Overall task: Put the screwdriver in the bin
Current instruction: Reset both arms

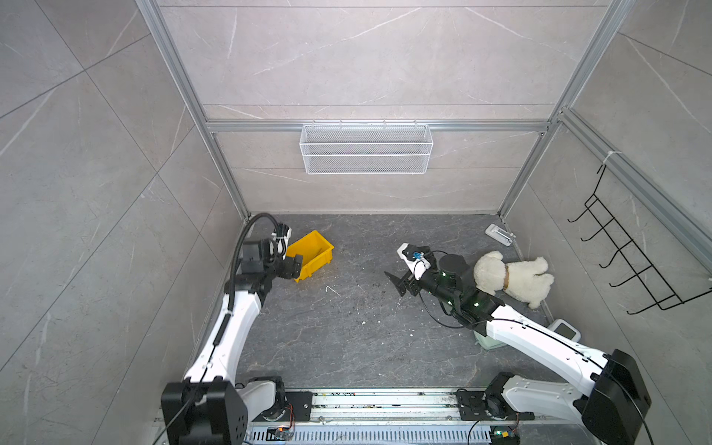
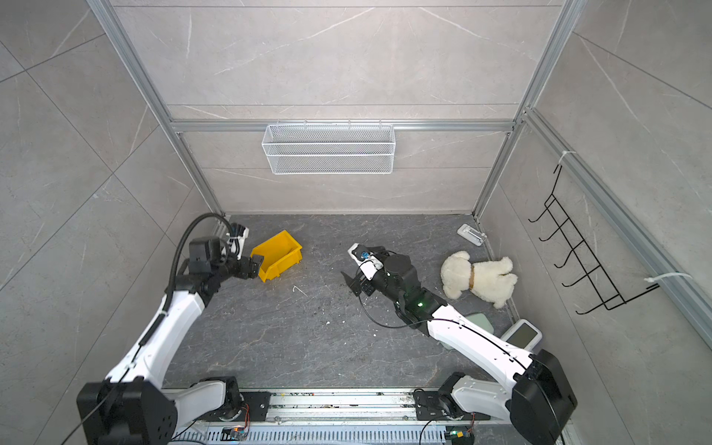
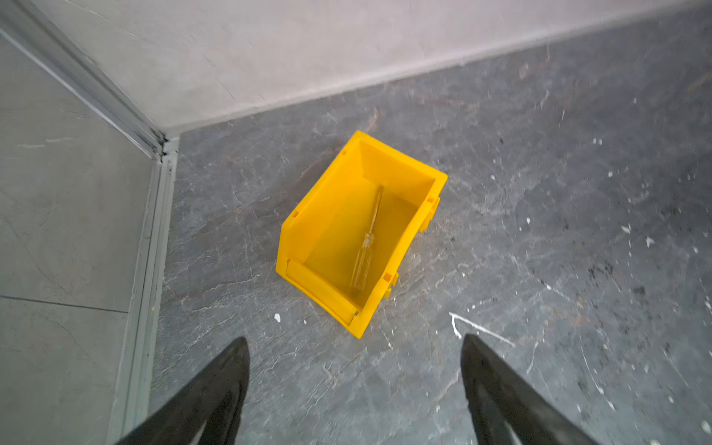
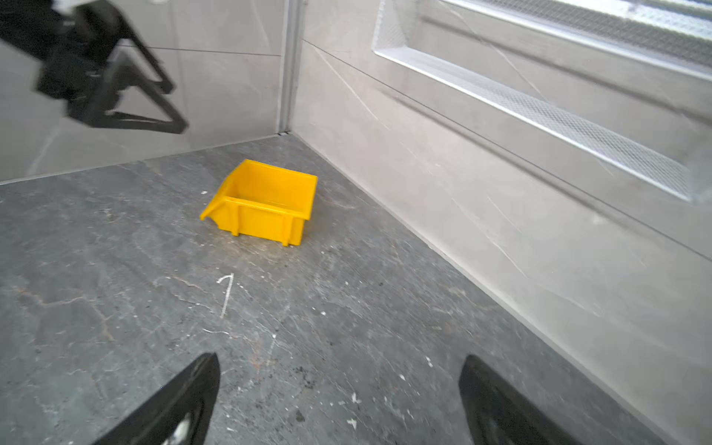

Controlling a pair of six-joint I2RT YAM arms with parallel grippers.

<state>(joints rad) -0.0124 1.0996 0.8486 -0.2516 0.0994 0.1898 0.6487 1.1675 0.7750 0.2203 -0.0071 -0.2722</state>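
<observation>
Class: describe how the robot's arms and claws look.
The left arm and right arm have white shells and black joints. A black hose arches over the left one; a thin black cable trails the right. The left claw and right claw have black pointed fingers.

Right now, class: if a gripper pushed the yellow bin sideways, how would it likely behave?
The bin looks like thin moulded plastic, so probably light and stiff. Low and wide, it would likely slide on the floor rather than tip. The screwdriver lies loose inside, so it may roll.

Grey tiled walls [image 1: 366, 57], dark stone floor [image 1: 346, 339]
</observation>
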